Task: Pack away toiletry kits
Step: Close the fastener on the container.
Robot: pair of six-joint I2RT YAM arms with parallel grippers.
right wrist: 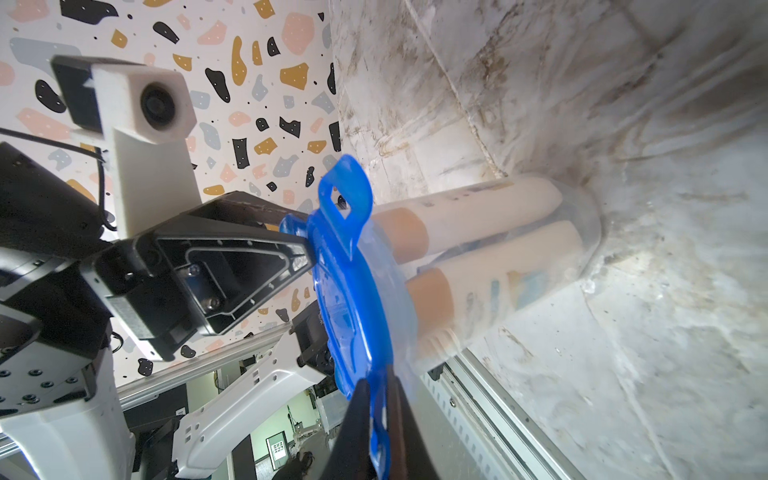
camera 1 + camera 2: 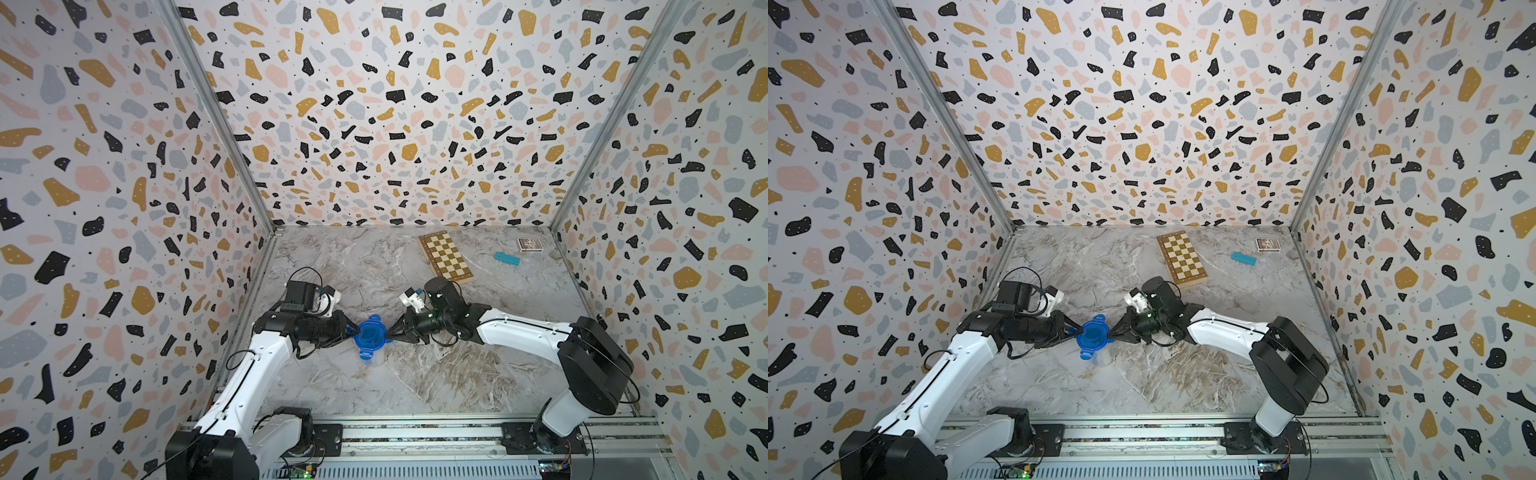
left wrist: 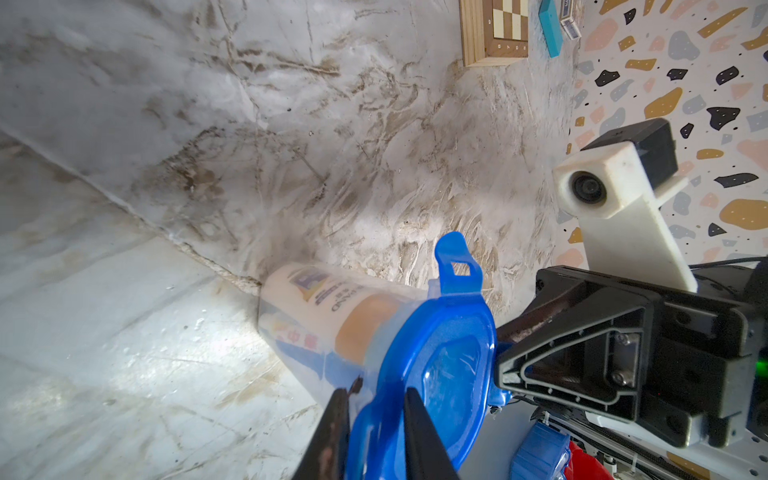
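Observation:
A clear plastic cup (image 3: 291, 353) with a blue lid (image 2: 370, 336) (image 2: 1093, 334) stands on the marble table between both arms. Through its wall I see two white bottles with orange caps (image 1: 478, 208) (image 1: 498, 282), and one of them (image 3: 316, 299) in the left wrist view. My left gripper (image 2: 353, 330) (image 3: 376, 392) is shut on the lid's tab on the left side. From the right, my right gripper (image 2: 388, 332) (image 1: 378, 382) is shut on the opposite tab. The lid (image 1: 353, 299) sits on the cup's mouth. Any toothbrush or tube is too blurred to make out.
A folded wooden chessboard (image 2: 446, 257) lies at the back of the table. Right of it are a teal block (image 2: 507, 258) and a small patterned card box (image 2: 530, 245) near the right wall. Patterned walls close in three sides; a metal rail runs along the front.

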